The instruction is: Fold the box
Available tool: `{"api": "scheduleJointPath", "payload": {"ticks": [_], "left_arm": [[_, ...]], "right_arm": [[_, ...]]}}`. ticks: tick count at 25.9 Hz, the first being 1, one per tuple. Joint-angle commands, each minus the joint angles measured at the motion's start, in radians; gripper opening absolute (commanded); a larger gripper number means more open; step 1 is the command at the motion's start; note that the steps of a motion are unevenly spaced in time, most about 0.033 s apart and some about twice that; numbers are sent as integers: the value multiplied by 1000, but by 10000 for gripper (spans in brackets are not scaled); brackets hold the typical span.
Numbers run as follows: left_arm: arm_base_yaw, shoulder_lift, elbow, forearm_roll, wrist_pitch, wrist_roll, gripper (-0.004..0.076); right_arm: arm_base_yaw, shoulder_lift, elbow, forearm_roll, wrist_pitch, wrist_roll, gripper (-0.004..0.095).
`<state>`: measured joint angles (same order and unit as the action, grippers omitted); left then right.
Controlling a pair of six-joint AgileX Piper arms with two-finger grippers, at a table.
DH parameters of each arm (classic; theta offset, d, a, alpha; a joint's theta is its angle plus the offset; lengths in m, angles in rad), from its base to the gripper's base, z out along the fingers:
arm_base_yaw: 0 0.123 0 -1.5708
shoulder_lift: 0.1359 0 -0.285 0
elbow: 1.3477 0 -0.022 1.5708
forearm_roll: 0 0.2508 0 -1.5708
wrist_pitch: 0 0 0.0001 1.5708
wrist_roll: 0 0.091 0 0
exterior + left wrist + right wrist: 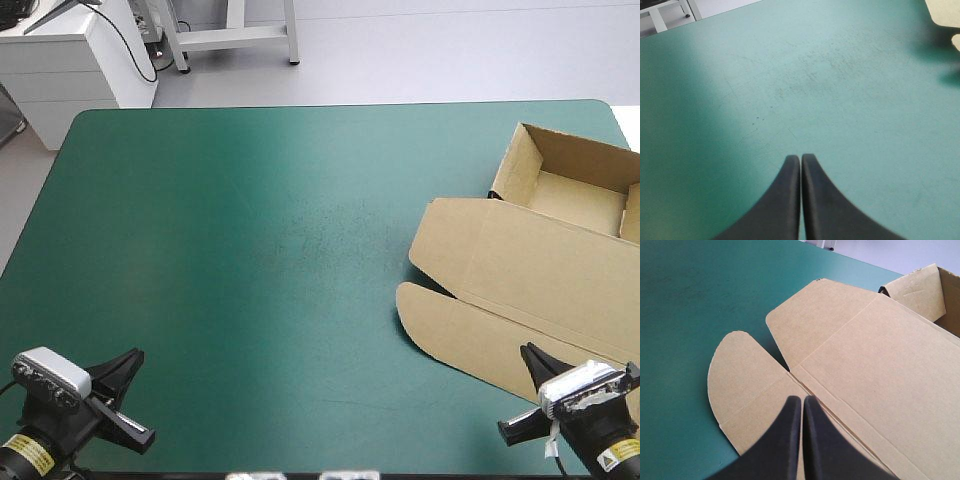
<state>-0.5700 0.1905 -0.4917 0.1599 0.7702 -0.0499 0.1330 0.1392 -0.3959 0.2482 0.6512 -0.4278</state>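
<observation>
- Sitting at the frame's right side, the box [575, 195] has its tray walls raised and its lid [540, 290] lying flat.
- Idle at the lower corners, left gripper [134, 353] and right gripper [527, 349] are pinched together, holding nothing.
- Folding appears only partly done.

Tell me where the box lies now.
In the high view, the box lies on the table's right side, the right pincer over its flat lid.
</observation>
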Motion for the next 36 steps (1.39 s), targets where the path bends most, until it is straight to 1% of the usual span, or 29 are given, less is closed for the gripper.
{"api": "scheduleJointPath", "payload": {"ticks": [1,3,8,12,22,25,36], "left_arm": [[-3,11,-4,-8,-72,1,-8],[-3,11,20,-8,-76,-3,-8],[-3,7,36,-46,-106,0,-8],[-3,-2,36,-49,-91,0,-8],[-3,-18,36,-47,-40,0,-8],[-3,-18,36,-43,-8,0,-8],[-3,-18,36,-43,-8,0,-8]], "right_arm": [[2,-29,-22,13,-93,9,-2],[2,-43,-22,13,-76,42,-2],[2,-50,-22,13,-44,56,-2],[2,-50,-22,-1,-12,100,-2],[2,-50,-27,-12,-8,113,-2],[2,-50,-27,-14,-8,114,-2],[2,-50,-27,-18,-10,114,-2]]}}
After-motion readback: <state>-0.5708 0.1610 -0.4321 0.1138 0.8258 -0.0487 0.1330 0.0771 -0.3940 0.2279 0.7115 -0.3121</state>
